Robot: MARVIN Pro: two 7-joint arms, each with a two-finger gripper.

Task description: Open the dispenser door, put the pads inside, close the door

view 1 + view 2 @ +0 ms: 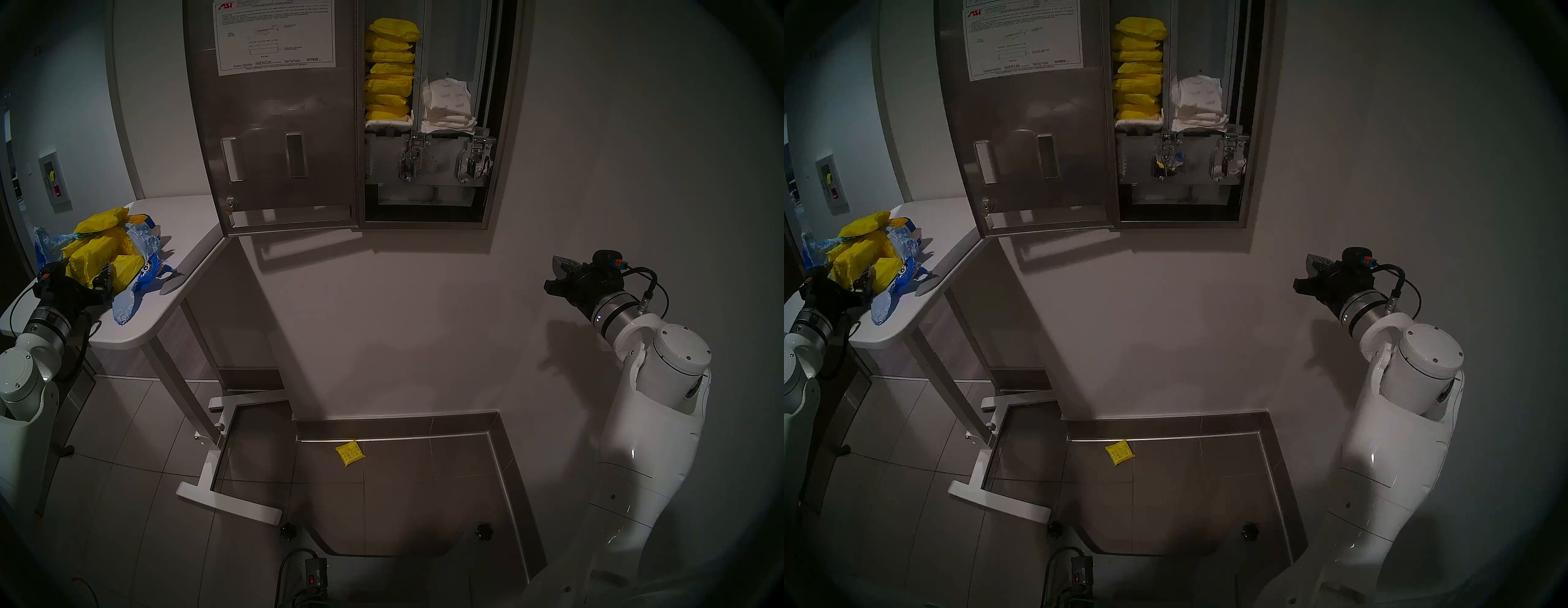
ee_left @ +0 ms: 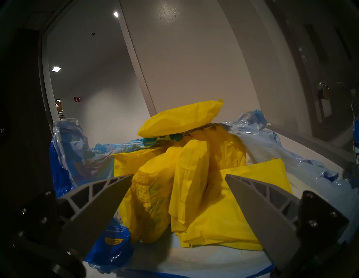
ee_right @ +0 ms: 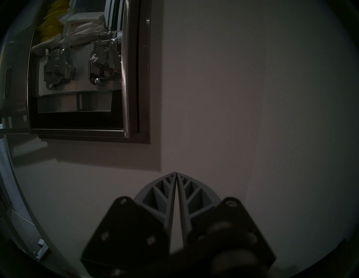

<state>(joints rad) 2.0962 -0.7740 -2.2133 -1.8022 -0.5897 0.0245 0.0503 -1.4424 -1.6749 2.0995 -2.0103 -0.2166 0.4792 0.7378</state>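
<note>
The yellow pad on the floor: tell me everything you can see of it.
The yellow pad on the floor is a single small, soft, roughly square packet in a bright yellow wrapper with a faint pattern on its face. It lies flat and slightly askew on the grey floor tiles, close in front of the dark baseboard, roughly below the open dispenser. It sits apart from the table's white foot. Nothing touches it but the floor, and neither tool is near it.
</note>
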